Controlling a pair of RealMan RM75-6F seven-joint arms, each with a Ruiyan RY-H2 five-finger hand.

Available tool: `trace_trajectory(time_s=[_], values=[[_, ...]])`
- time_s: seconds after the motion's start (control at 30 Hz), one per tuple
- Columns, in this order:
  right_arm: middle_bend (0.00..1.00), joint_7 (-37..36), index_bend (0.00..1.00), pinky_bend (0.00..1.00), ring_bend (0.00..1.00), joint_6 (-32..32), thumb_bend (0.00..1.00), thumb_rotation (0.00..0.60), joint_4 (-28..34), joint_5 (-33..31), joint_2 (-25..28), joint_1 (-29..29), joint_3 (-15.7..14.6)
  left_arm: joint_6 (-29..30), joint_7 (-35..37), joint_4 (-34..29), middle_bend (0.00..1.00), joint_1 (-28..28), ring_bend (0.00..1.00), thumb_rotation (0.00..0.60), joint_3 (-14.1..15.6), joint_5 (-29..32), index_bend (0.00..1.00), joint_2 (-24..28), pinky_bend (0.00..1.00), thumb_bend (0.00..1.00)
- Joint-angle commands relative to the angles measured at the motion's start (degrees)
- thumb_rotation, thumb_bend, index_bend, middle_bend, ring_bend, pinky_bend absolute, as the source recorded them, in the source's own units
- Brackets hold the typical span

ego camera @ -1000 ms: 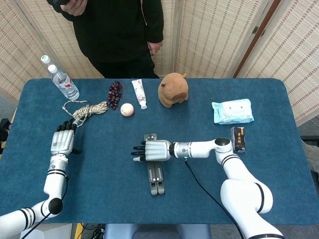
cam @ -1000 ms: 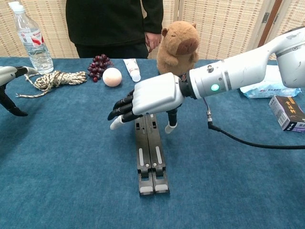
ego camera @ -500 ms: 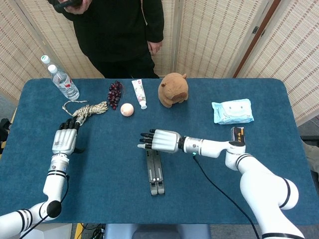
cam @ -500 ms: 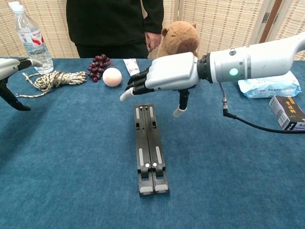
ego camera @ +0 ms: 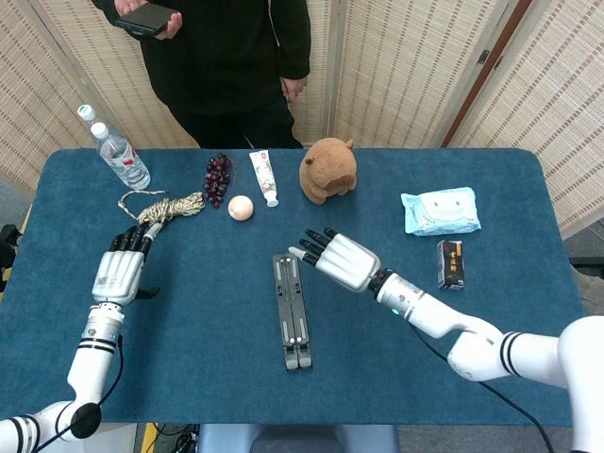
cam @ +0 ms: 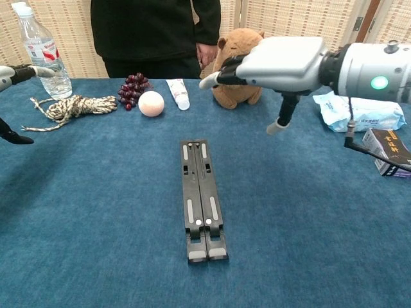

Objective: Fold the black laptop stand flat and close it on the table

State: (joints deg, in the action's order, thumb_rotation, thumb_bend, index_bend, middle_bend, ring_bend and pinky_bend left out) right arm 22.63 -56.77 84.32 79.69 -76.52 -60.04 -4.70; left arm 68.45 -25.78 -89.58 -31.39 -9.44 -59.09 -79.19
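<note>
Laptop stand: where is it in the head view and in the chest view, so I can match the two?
Head view: the black laptop stand lies flat, folded, centre of the table, lower left of the right hand.
Chest view: the stand lies centre frame, running toward the camera.
Shared landmark: the peach ball beyond its far end, to the left.

Folded black laptop stand [ego camera: 291, 310] flat on blue table [ego camera: 491, 208], empty spread right hand [ego camera: 338, 259] just beside.
</note>
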Motion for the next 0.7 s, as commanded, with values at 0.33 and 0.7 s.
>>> trace_trajectory(time_s=[0.33,0.7], values=[[0.18,23.5,0.1,0.29,0.11,-17.6,0.0,0.6,27.0,-16.1,8.4,16.8,1.2,8.1,4.1,-7.6,0.04,6.0,0.05,0.6,5.1,-12.9,0.02,4.5,0.13,0.0],[0.22,22.5,0.16,0.29,0.11,-29.0,0.0,0.6,31.7,-9.6,8.6,28.6,-2.5,12.8,1.8,-12.6,0.04,10.2,0.05,0.6,7.7,-17.7,0.02,5.8,0.13,0.0]])
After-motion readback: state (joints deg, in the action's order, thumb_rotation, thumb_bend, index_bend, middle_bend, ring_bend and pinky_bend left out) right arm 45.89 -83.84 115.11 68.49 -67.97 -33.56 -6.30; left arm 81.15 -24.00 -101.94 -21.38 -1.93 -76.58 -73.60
